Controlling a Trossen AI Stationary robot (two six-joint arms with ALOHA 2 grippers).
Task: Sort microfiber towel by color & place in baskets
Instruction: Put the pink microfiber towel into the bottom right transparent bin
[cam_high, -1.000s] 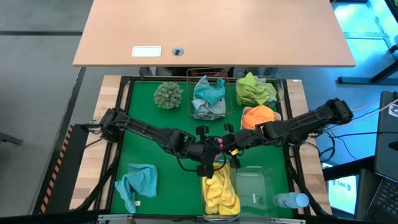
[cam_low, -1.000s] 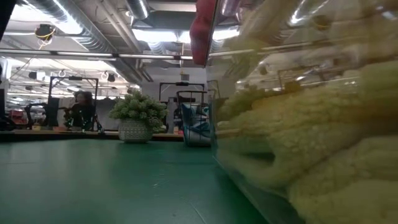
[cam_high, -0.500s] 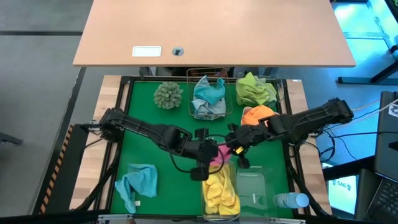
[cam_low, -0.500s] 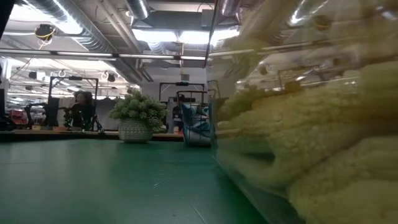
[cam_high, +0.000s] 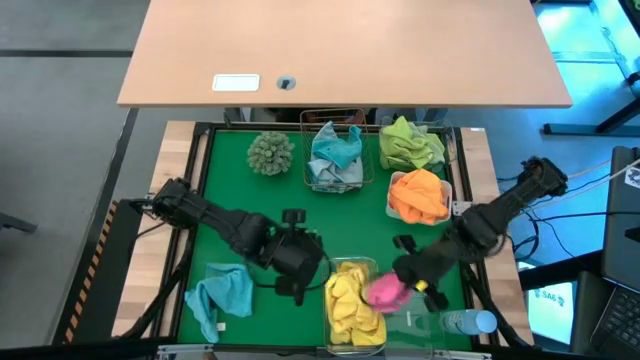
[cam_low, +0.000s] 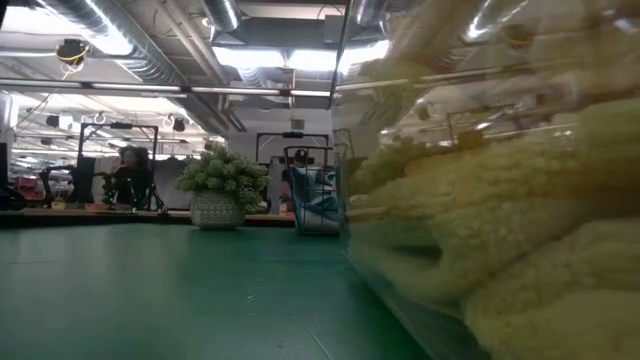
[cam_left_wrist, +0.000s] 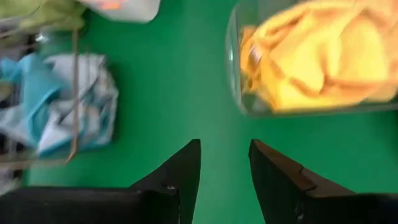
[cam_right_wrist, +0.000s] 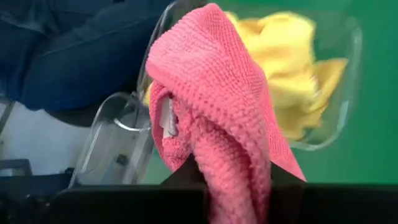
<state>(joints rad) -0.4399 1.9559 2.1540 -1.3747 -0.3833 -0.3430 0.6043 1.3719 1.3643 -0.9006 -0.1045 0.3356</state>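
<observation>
My right gripper is shut on a pink towel, held above the near edge where two clear tubs stand side by side. One tub holds yellow towels. The other tub shows nothing inside. My left gripper stands open over bare green mat to the left of the yellow tub, with nothing between its fingers. A teal towel lies flat on the mat at the near left. My right gripper holds a bunched-up part of the pink towel. The cloth drapes over the fingers and hides them, so I cannot tell which edge or how many layers. The gripper slants down from the table's right. The towel is lifted clear over the tubs.
A copper wire basket with teal and pale towels stands at the far middle. White trays at the far right hold a lime green towel and an orange towel. A potted green plant sits at the far left, a bottle at the near right.
The two grippers were together at the table's middle with the pink towel. My right gripper has swung toward the near right edge and risen, carrying the towel over the tubs. My left gripper has drawn back toward the table's left, away from the towel.
</observation>
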